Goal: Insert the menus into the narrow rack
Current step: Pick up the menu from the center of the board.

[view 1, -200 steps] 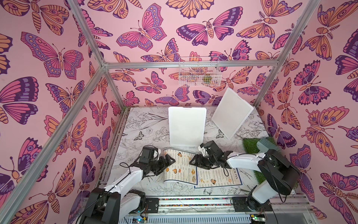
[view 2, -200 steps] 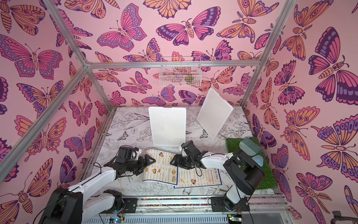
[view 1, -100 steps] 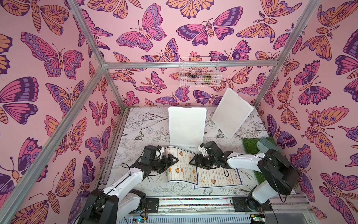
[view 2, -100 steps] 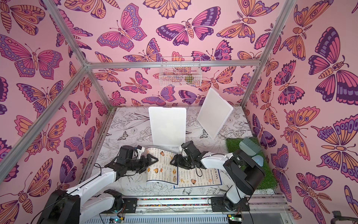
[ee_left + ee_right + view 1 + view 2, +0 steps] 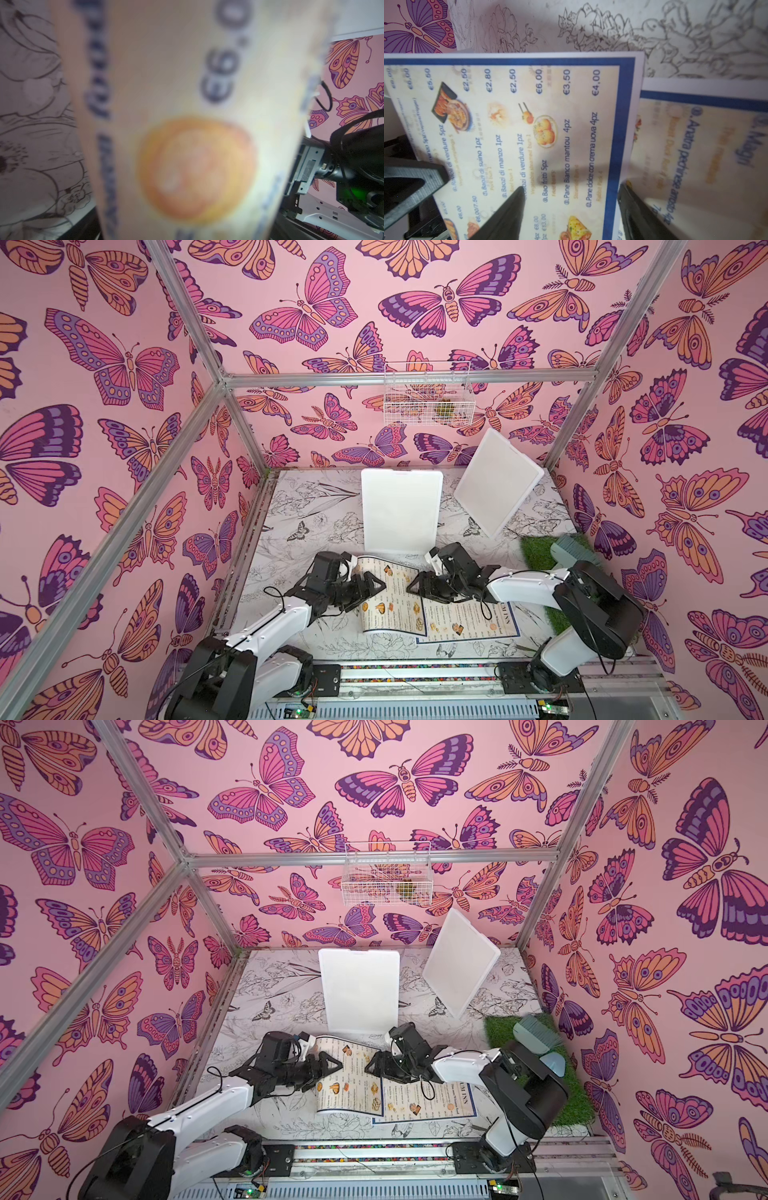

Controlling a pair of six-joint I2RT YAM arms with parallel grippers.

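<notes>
Upper menu (image 5: 395,605): lay near your desk's (image 5: 299,531) front edge, left side curled upward.
Lower menu (image 5: 469,622): flat, partly beneath it.
Left gripper (image 5: 370,593): jaws stood apart at the curled edge.
Right gripper (image 5: 417,587): jaws apart, straddling the overlapping edge.

Counting twelve o'clock as the far wall. Finding bare tabletop (image 5: 299,514) open from nine to eleven o'clock, passable for a gripper. Meeting a white board (image 5: 401,510) standing upright at twelve o'clock, just behind the menus (image 5: 395,610). Meeting a second white board (image 5: 496,485) leaning tilted at one o'clock, with a gap between the two. Running into a grass mat (image 5: 536,549) carrying a brush (image 5: 571,558) at three o'clock. Squeezing at the centre between left gripper (image 5: 370,589) and right gripper (image 5: 415,587), nearly tip to tip above the menus.
</notes>
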